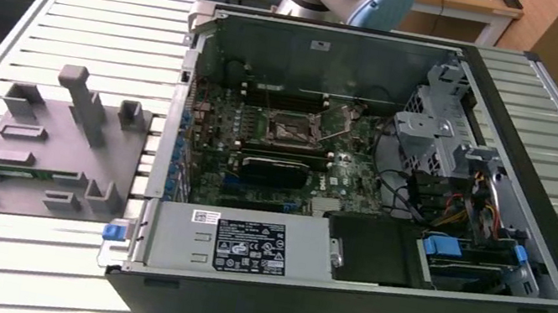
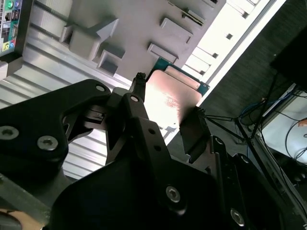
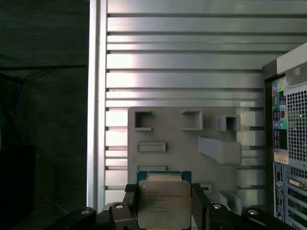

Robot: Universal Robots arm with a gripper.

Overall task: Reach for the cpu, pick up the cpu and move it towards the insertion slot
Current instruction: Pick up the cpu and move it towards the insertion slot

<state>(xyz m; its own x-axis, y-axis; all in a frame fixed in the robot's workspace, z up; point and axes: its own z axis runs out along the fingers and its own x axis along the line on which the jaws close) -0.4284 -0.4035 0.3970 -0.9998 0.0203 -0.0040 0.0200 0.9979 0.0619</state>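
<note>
1. My gripper [image 3: 163, 194] is clamped on the cpu [image 3: 162, 206], one finger [image 2: 139, 86] on each opposite edge.
2. The cpu hangs over an edge of the grey fixture [image 3: 182, 143], seemingly lifted clear, so the pick looks done.
3. The carry calls for a level chip and a firm, even squeeze; a tilt could let it slip.
4. The slot [image 1: 293, 129] sits inside the case [image 1: 345, 304] beside the fixture, well apart from it.
</note>
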